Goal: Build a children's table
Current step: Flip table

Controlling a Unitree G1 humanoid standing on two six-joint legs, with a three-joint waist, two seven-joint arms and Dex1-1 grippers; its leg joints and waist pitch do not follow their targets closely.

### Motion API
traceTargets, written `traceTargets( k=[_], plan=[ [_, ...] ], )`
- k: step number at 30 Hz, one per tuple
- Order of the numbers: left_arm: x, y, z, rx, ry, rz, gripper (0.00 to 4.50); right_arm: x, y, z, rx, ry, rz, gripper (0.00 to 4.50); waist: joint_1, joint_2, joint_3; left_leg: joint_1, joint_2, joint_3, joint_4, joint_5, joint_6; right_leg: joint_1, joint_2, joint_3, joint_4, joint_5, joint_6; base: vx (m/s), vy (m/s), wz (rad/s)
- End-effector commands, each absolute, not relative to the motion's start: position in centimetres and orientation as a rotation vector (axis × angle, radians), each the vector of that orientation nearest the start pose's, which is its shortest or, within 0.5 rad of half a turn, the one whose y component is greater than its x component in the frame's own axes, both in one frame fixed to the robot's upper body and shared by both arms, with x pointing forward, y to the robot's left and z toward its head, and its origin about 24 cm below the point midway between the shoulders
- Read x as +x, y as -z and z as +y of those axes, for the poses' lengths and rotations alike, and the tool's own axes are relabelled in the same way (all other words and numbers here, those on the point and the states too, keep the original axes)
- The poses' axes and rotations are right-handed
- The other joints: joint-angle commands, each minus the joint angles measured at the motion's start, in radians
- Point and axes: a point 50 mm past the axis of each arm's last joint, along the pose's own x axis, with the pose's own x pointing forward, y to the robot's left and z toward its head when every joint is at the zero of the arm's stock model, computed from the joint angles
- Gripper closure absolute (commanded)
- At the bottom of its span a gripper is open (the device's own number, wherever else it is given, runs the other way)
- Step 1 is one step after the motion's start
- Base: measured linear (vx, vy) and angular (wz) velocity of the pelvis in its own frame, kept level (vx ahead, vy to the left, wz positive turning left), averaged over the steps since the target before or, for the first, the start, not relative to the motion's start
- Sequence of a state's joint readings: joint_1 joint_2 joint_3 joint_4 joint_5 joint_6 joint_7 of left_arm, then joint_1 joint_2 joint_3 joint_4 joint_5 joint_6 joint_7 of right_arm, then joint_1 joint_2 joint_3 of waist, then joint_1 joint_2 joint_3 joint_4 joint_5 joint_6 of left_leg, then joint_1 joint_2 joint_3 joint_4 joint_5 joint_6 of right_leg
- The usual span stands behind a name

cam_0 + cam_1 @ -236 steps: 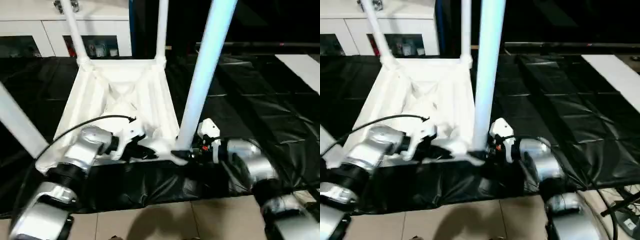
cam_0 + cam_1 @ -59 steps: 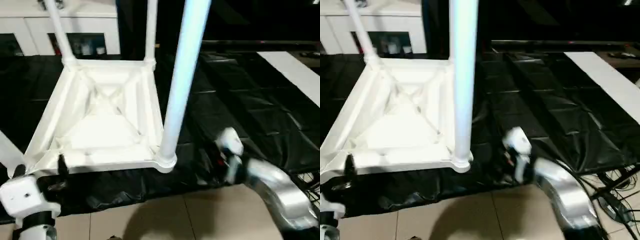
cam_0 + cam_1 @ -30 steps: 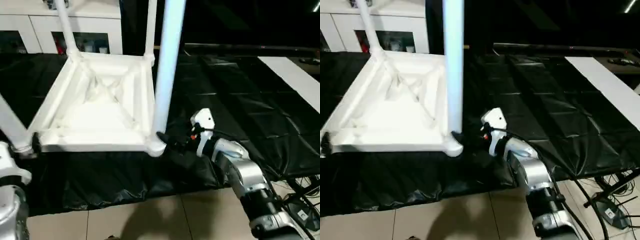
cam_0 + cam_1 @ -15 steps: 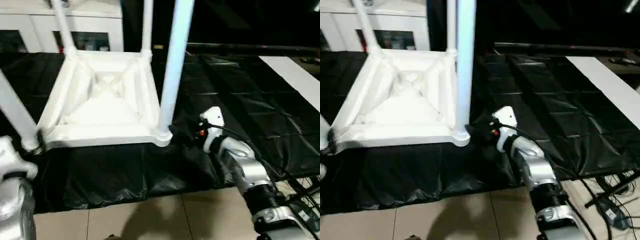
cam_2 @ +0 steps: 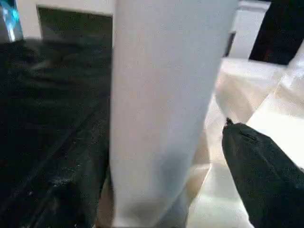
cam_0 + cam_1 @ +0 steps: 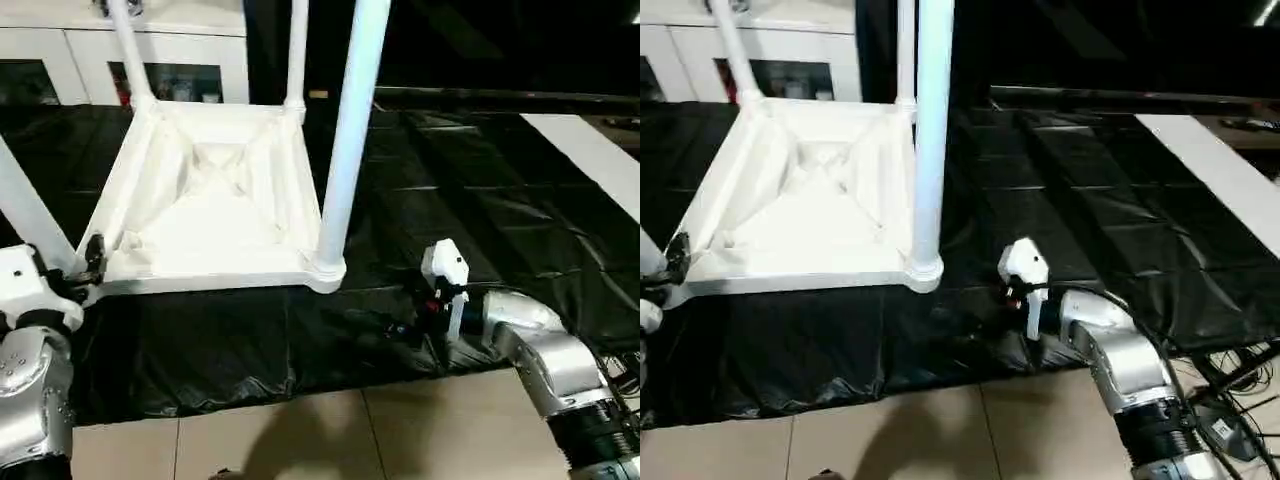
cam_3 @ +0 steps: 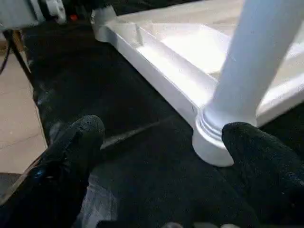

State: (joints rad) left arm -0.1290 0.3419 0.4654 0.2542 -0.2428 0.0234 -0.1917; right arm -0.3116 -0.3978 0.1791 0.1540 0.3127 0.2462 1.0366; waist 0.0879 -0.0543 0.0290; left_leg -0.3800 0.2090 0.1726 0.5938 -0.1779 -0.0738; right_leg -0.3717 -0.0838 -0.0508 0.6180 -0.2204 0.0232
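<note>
The right gripper is wide open and empty, close to the upside-down table's near leg.

Looks like an indoor lab or demo room: beige tiled floor, black plastic sheeting spread out, white glass-door cabinet behind, loose cables.

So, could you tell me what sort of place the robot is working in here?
Probably an indoor lab or test room: black sheeting covers a work table on a tiled floor, a white glass-door cabinet stands at the back, and loose cables trail beside the upturned children's table.
</note>
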Motion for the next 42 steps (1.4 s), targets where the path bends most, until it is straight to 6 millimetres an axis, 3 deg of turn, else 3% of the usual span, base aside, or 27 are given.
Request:
traceTargets(
  k=[1, 3, 5, 8, 12, 19, 23, 29, 30, 31, 33, 37, 39, 42],
  plan=[
    [25.6, -5.7, 31.4, -0.012, -0.268, 0.046, 0.84, 27.9, -7.3, -12.9, -0.046, -1.222, 0.199, 0.00, 0.001, 0.019, -0.043, 0.026, 0.026, -0.008, -0.085, -0.283, -0.022, 0.018, -0.044, 0.035, -0.070, -0.108, -0.167, 0.000, 0.000, 0.00],
    [25.7, -5.4, 31.4, -0.016, -0.268, 0.066, 0.84, 28.2, -7.1, -11.7, -0.036, -1.205, 0.207, 0.00, 0.000, 0.014, -0.044, 0.024, 0.026, -0.008, -0.085, -0.271, -0.020, 0.019, -0.044, 0.035, -0.068, -0.086, -0.172, 0.000, 0.000, 0.00],
    [25.7, -5.2, 31.4, -0.017, -0.279, 0.084, 1.20, 28.6, -6.5, -10.6, -0.035, -1.170, 0.215, 0.00, -0.001, 0.018, -0.045, 0.026, 0.025, -0.008, -0.084, -0.250, -0.024, 0.016, -0.043, 0.034, -0.063, -0.060, -0.182, 0.000, 0.000, 0.00],
    [25.9, -5.1, 31.6, -0.028, -0.275, 0.089, 1.38, 28.6, -6.2, -9.1, -0.009, -1.199, 0.208, 0.00, 0.002, 0.021, -0.045, 0.029, 0.024, -0.005, -0.084, -0.257, -0.031, 0.012, -0.042, 0.035, -0.062, -0.054, -0.185, 0.000, 0.000, 0.00],
    [26.5, -5.5, 31.4, -0.031, -0.253, 0.071, 1.65, 28.3, -5.8, -6.9, 0.036, -1.279, 0.212, 0.00, 0.004, 0.022, -0.046, 0.028, 0.026, -0.009, -0.088, -0.268, -0.041, 0.016, -0.044, 0.034, -0.060, -0.034, -0.180, 0.000, 0.000, 0.00],
    [27.1, -5.7, 30.8, -0.044, -0.208, 0.078, 1.96, 28.4, -5.6, -5.9, 0.048, -1.305, 0.226, 0.00, 0.011, 0.027, -0.043, 0.030, 0.027, -0.010, -0.092, -0.296, -0.053, 0.013, -0.047, 0.037, -0.063, -0.074, -0.168, 0.000, 0.000, 0.00],
    [27.2, -5.6, 29.9, -0.096, -0.181, 0.088, 2.07, 28.4, -5.7, -5.7, 0.058, -1.317, 0.220, 0.00, 0.013, 0.027, -0.046, 0.028, 0.026, -0.009, -0.090, -0.270, -0.056, 0.016, -0.046, 0.036, -0.058, -0.025, -0.174, 0.000, 0.000, 0.00],
    [27.4, -5.5, 27.3, -0.287, -0.149, 0.088, 2.08, 28.4, -5.0, -5.4, 0.055, -1.275, 0.256, 0.00, 0.019, 0.021, -0.044, 0.026, 0.026, -0.005, -0.087, -0.241, -0.044, 0.018, -0.046, 0.037, -0.059, -0.012, -0.184, 0.000, 0.000, 0.00],
    [27.5, -5.8, 25.9, -0.366, -0.132, 0.079, 2.08, 28.5, -4.5, -5.4, 0.061, -1.231, 0.281, 0.00, 0.019, 0.018, -0.044, 0.025, 0.028, -0.004, -0.087, -0.233, -0.052, 0.019, -0.048, 0.037, -0.055, -0.013, -0.193, 0.000, 0.000, 0.00],
    [27.5, -5.8, 25.9, -0.366, -0.132, 0.079, 2.08, 28.5, -4.5, -5.4, 0.061, -1.231, 0.281, 0.00, 0.021, 0.019, -0.044, 0.024, 0.027, -0.003, -0.086, -0.223, -0.047, 0.019, -0.046, 0.036, -0.058, -0.014, -0.196, 0.000, 0.000, 0.00],
    [27.8, -6.5, 22.9, -0.495, -0.095, 0.071, 2.08, 29.0, -3.8, -5.5, 0.105, -1.124, 0.322, 0.00, 0.020, 0.017, -0.044, 0.022, 0.027, -0.001, -0.085, -0.213, -0.047, 0.019, -0.049, 0.038, -0.054, -0.011, -0.203, 0.000, 0.000, 0.00],
    [27.9, -7.1, 20.9, -0.537, -0.045, 0.069, 2.09, 29.7, -3.4, -5.7, 0.152, -1.036, 0.340, 0.00, 0.024, 0.013, -0.045, 0.017, 0.024, 0.000, -0.083, -0.186, -0.043, 0.021, -0.047, 0.038, -0.058, -0.021, -0.191, 0.000, 0.000, 0.00],
    [28.1, -7.5, 20.2, -0.529, -0.028, 0.067, 2.15, 30.2, -3.4, -5.8, 0.176, -0.992, 0.332, 0.00, 0.019, 0.010, -0.046, 0.016, 0.023, -0.001, -0.082, -0.170, -0.045, 0.024, -0.045, 0.037, -0.057, -0.004, -0.170, 0.000, 0.000, 0.00],
    [28.3, -7.9, 19.6, -0.534, -0.030, 0.067, 2.23, 31.2, -3.8, -5.9, 0.277, -0.921, 0.294, 0.00, 0.010, 0.006, -0.046, 0.015, 0.023, -0.001, -0.081, -0.146, -0.047, 0.026, -0.044, 0.036, -0.055, 0.040, -0.171, 0.000, 0.000, 0.00]
  ],
)
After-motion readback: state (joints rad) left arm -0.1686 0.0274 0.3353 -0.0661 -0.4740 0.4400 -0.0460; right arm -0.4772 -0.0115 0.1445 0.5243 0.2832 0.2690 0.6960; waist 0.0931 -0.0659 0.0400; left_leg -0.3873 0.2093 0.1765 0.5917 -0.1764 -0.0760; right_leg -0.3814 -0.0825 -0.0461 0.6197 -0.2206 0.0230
